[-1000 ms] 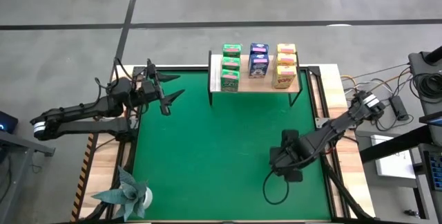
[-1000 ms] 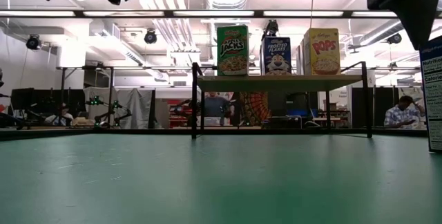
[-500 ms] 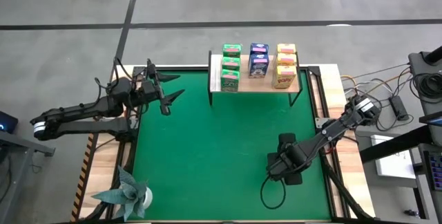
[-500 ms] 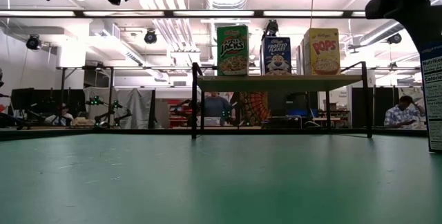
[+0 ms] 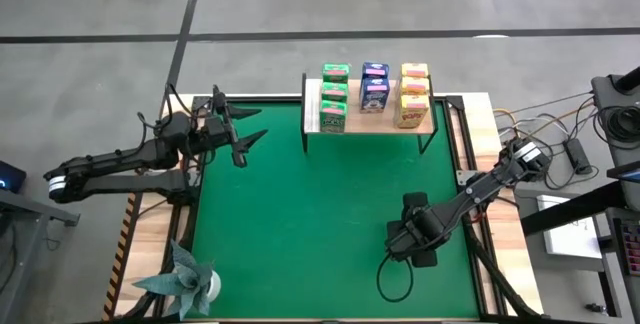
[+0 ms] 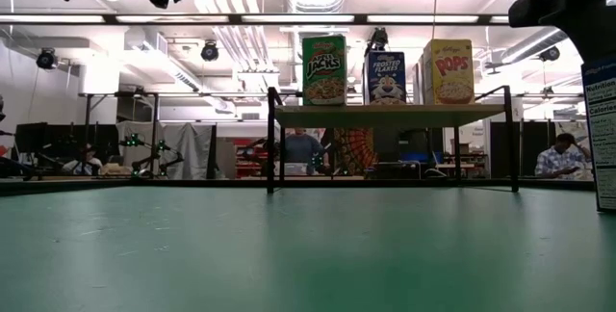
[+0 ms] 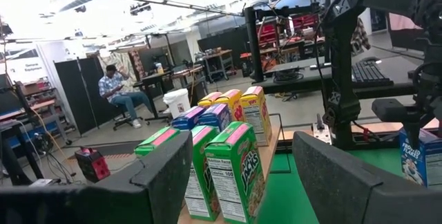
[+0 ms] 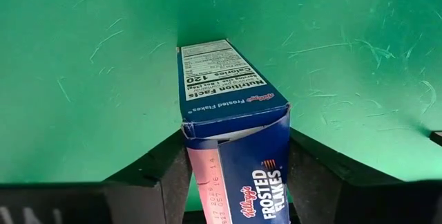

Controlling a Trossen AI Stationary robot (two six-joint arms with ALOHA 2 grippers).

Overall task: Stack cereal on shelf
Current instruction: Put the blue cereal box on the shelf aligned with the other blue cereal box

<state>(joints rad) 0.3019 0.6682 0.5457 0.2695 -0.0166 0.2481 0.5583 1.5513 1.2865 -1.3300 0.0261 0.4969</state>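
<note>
The shelf [image 5: 366,122] stands at the mat's far edge on thin black legs. It carries three green boxes [image 5: 334,94], two blue [image 5: 374,86] and three yellow [image 5: 412,94]; its plank shows in the low view [image 6: 385,115]. One more blue cereal box [image 8: 224,79] stands upright on the green mat at the near right [image 6: 604,129]. My right gripper [image 8: 235,141] [image 5: 413,239] is above that box and shut on it. My left gripper [image 5: 240,144] hovers open over the mat's far left and faces the shelf's boxes [image 7: 235,169]. My right gripper pinches the blue box near its top end [image 8: 235,131] between both fingers [image 8: 162,172], one on each broad face. It comes from above, pointing down. The box stands upright with its bottom on the mat, its narrow nutrition panel [image 6: 604,110] facing the near edge.
A potted teal plant [image 5: 185,279] sits at the mat's near left corner. The green mat [image 5: 300,214] lies open between the arms and the shelf. A cable loop [image 5: 395,284] trails below the right gripper. People sit in the room beyond the table.
My right gripper has settled a little lower and closed on the blue box, which has stayed standing in place. Its arm has kept still for the last half second.
</note>
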